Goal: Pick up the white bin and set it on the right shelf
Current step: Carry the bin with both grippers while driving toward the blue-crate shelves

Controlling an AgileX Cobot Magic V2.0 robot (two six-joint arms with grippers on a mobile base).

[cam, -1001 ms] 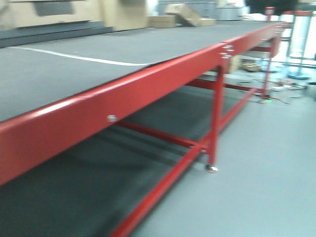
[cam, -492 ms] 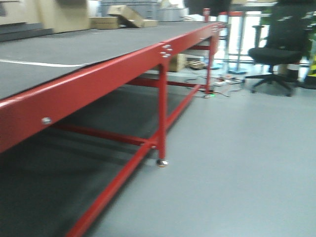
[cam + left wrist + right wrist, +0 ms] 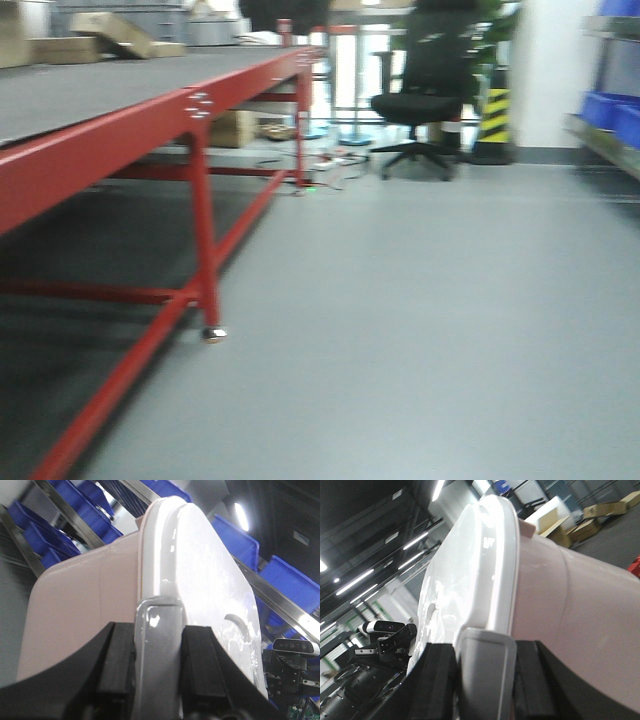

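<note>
We carry a large pale pinkish-white plastic bin (image 3: 85, 605), white-lidded, slung between our arms. The left gripper (image 3: 159, 665) and right gripper (image 3: 485, 680) each have their jaws clamped on a grey end clasp (image 3: 157, 625). The bin looks stiff, smooth, bulky and likely slippery, so the clasps seem the best hold. We can read no writing.

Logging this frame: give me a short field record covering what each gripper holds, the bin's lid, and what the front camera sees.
left gripper: closed on the grey clip at one end of the white bin
right gripper: closed on the matching clip at the bin's other end
lid: on
front view, left: red-framed table
front view, back: office chair
front view, right edge: blue crates on a steel rack
bin in front view: not visible
</note>
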